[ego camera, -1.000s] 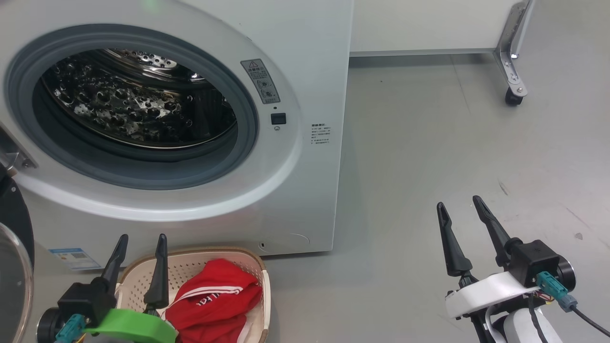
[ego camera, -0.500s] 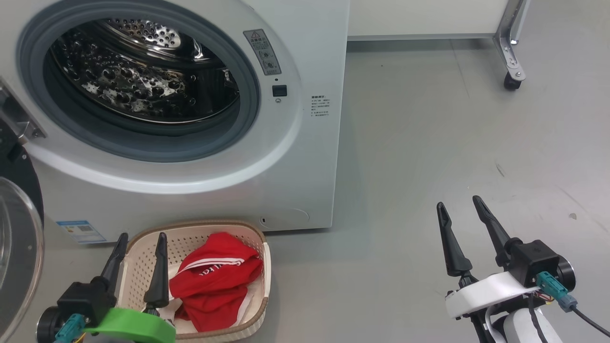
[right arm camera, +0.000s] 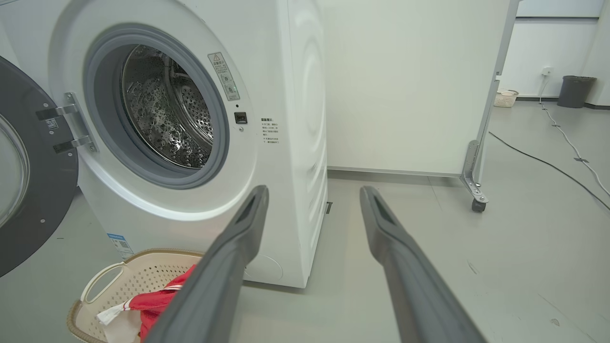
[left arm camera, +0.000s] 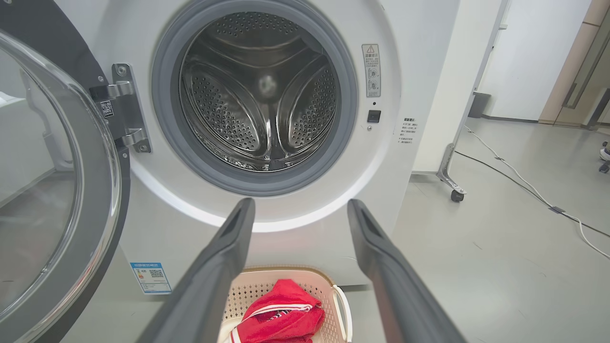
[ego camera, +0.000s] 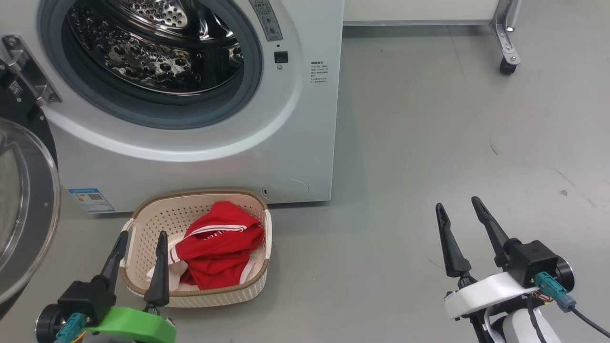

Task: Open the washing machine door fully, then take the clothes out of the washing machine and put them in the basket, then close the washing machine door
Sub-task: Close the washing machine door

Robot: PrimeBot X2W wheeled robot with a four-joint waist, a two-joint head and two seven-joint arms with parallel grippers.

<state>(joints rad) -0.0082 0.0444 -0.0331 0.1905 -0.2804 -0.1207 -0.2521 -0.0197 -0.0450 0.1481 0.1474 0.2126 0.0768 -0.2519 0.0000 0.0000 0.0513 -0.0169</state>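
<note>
1. Your clothes [ego camera: 217, 255] lie heaped in the basket [ego camera: 200, 194], which sits on the floor just in front of the washing machine [ego camera: 305, 143]. The drum [left arm camera: 259, 95] looks bare as far as the views reach, so I judge the unloading done
2. The washing machine door [left arm camera: 52, 190] stands swung wide on its hinge [left arm camera: 125, 108] at the machine's left side, and closing it is the one step not yet done
3. Your left gripper [ego camera: 143, 236] has its fingers spread and holds nothing. It hangs near the basket's left end and is the claw nearer the door
4. Your right gripper [ego camera: 457, 202] is likewise spread and empty, over bare floor well to the right of the machine
5. For the next move, I'd bring the left arm round to the outer face of the door's black rim and push it towards the grey-ringed opening until it seats. Whether the swinging door clears the basket I cannot tell from here, so watch that gap as you go
</note>
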